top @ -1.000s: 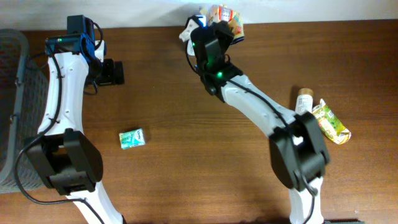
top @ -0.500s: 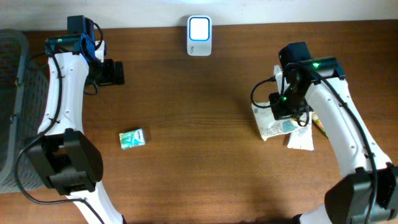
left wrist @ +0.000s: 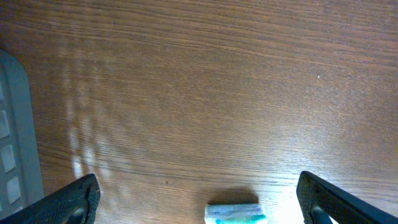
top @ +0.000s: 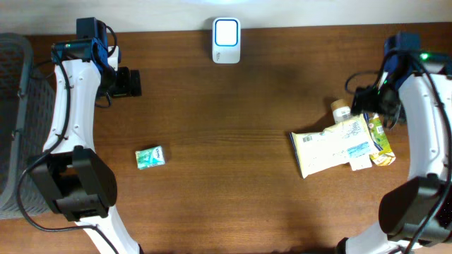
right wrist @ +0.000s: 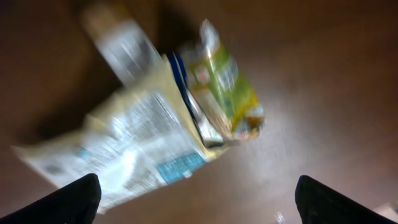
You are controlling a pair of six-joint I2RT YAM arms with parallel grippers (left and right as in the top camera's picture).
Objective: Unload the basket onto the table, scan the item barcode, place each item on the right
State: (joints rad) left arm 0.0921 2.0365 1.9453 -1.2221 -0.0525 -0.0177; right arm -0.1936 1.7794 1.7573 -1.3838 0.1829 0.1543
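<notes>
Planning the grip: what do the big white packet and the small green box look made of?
White packet: likely thin plastic film or coated paper, fairly matte; it lies flat with wavy, creased edges. Green box: probably printed card, though maybe a foil-wrapped pack; squared corners, faint sheen.

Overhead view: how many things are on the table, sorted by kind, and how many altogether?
Scanner: 1
Small green box: 1
Bottle: 1
Packets: 2, a white packet and a yellow-green packet
Grey basket: 1
Total: 6, unless the packet pile hides another.
</notes>
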